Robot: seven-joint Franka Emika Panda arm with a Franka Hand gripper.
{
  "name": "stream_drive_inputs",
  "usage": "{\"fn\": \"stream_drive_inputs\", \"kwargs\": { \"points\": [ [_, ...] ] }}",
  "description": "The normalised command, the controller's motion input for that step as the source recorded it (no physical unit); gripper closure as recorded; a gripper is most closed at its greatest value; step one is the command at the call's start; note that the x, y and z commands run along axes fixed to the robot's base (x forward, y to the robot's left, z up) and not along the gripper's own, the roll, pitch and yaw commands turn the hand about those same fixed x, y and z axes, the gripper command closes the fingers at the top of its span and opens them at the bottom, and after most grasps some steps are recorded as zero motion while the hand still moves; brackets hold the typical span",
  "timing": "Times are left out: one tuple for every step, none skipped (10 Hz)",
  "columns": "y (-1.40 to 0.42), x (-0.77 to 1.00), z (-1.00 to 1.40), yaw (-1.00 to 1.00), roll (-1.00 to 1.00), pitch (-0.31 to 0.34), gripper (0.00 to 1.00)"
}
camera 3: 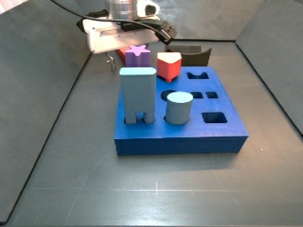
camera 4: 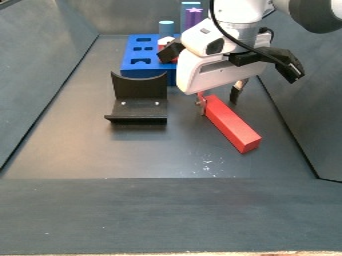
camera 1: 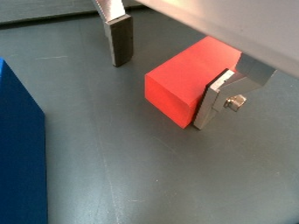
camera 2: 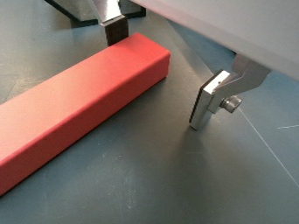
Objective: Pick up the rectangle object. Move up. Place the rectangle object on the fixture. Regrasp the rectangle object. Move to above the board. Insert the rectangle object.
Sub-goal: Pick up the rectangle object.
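Now the gripper (camera 2: 158, 74) hangs low over the floor, jaws wide and empty, straddling one end of the rectangle object (camera 2: 82, 101). In a side view that single red block (camera 4: 230, 123) lies flat, right of centre, long axis running toward the lower right. One fixture (camera 4: 139, 103) sits left of it; one board (camera 4: 140, 54) upper left.

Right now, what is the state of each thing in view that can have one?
Gripper: open, low over the floor, fingers on either side of the block's end, no grasp yet.
Long plain red rectangle object: lying flat on the floor.
Dark angled fixture: empty.
Thick blue board: several pieces stand in it, some holes free.
Tall light-blue block: upright in the board.
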Motion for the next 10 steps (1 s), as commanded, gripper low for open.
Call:
{"fn": "stream_drive_inputs", "kwargs": {
  "points": [
    [0.22, 0.00, 0.00, 0.05, -0.08, 0.000, 0.00],
    [0.23, 0.00, -0.05, 0.14, -0.07, 0.000, 0.00],
    [0.00, 0.01, -0.03, 0.02, 0.00, 0.000, 0.00],
    [0.00, 0.00, 0.00, 0.00, 0.00, 0.000, 0.00],
    [0.00, 0.00, 0.00, 0.00, 0.00, 0.000, 1.00],
    [0.00, 0.00, 0.00, 0.00, 0.00, 0.000, 1.00],
    [0.00, 0.00, 0.00, 0.00, 0.00, 0.000, 1.00],
    [0.00, 0.00, 0.00, 0.00, 0.00, 0.000, 1.00],
    [0.00, 0.00, 0.00, 0.00, 0.00, 0.000, 1.00],
    [0.00, 0.00, 0.00, 0.00, 0.00, 0.000, 1.00]
  ]
}}
